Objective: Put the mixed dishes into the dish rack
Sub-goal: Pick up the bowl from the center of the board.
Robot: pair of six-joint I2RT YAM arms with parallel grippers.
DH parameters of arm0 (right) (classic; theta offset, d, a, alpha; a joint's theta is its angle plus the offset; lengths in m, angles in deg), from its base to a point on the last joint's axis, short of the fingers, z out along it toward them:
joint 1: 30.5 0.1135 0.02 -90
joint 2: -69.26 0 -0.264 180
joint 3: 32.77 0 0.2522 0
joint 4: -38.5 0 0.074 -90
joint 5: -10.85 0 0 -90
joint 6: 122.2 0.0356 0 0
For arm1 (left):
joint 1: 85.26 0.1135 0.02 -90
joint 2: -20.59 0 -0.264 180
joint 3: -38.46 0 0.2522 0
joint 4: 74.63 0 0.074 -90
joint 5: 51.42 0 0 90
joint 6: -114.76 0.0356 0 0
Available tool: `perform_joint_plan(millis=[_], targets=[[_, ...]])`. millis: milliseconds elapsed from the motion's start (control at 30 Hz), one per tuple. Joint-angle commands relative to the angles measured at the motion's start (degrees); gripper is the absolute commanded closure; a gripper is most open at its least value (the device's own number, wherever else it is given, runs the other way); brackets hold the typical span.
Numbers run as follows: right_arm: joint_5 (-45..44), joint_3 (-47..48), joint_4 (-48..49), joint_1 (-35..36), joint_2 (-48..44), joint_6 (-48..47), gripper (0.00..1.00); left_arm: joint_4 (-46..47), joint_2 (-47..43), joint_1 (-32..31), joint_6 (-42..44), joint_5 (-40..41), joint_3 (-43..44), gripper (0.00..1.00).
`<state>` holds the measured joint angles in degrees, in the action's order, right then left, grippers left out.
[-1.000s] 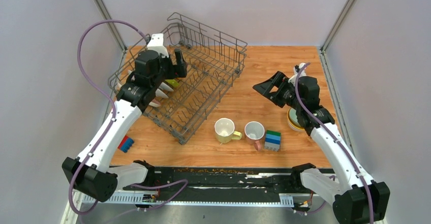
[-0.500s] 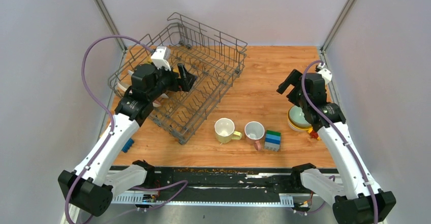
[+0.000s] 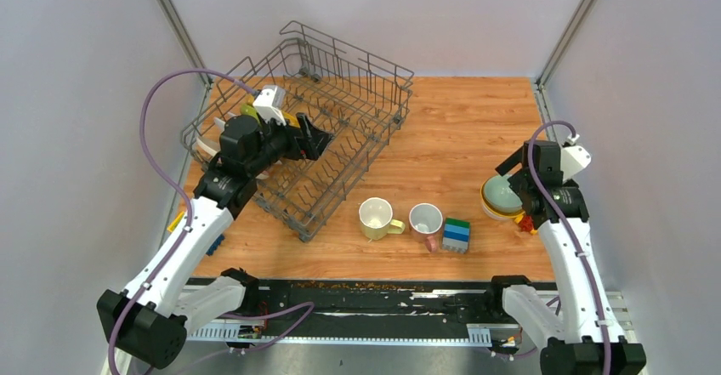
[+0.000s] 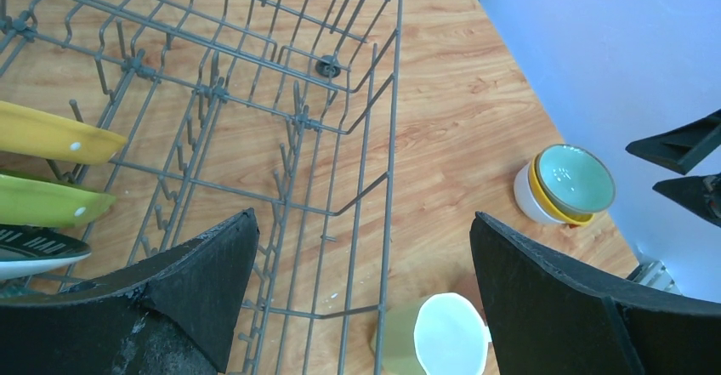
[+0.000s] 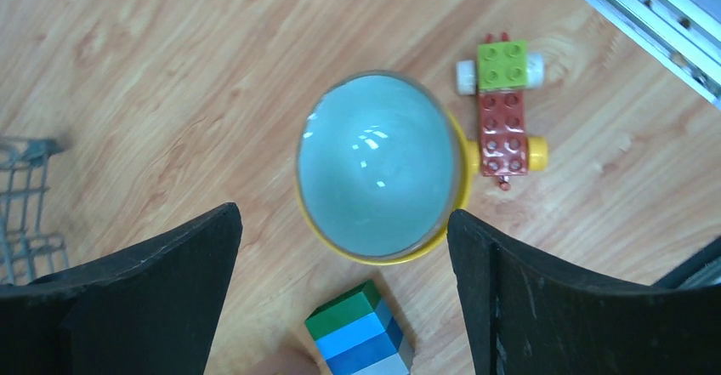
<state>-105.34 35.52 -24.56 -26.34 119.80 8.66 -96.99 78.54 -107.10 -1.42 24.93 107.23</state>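
Over on the right of the desk (image 3: 459,120), the right end effector (image 5: 342,212) hangs wide open above the nested bowls (image 5: 374,171), probably lining up a grab. The left end effector (image 4: 364,215), open and empty too, hovers over the dish rack (image 3: 357,94), where plates (image 4: 51,133) already stand between tines.

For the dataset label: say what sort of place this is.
Probably a lab test cell: plain grey walls enclose a wooden table, two robot arms stand at its edge, toy blocks lie beside a mug.
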Motion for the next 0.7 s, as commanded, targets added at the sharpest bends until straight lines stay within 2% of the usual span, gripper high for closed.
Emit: perform_joint_plan(millis=[0, 267, 500, 667], targets=[[4.4, -2.1, 0.4, -7.6, 0.5, 2.4, 0.1, 2.0, -1.8, -0.1, 0.9, 0.2, 0.3, 0.0], [6.5, -6.5, 3.4, -11.8, 0.8, 3.1, 0.18, 1.4, -2.1, -0.1, 2.3, 1.7, 0.2, 0.0], [7.6, -10.2, 6.5, -13.2, 1.9, 3.8, 0.26, 0.9, -2.6, -0.1, 2.8, 2.8, -0.3, 0.0], [8.6, -11.3, 7.9, -13.5, 2.8, 3.9, 0.35, 0.8, -2.8, -0.1, 2.9, 3.3, -0.9, 0.0]])
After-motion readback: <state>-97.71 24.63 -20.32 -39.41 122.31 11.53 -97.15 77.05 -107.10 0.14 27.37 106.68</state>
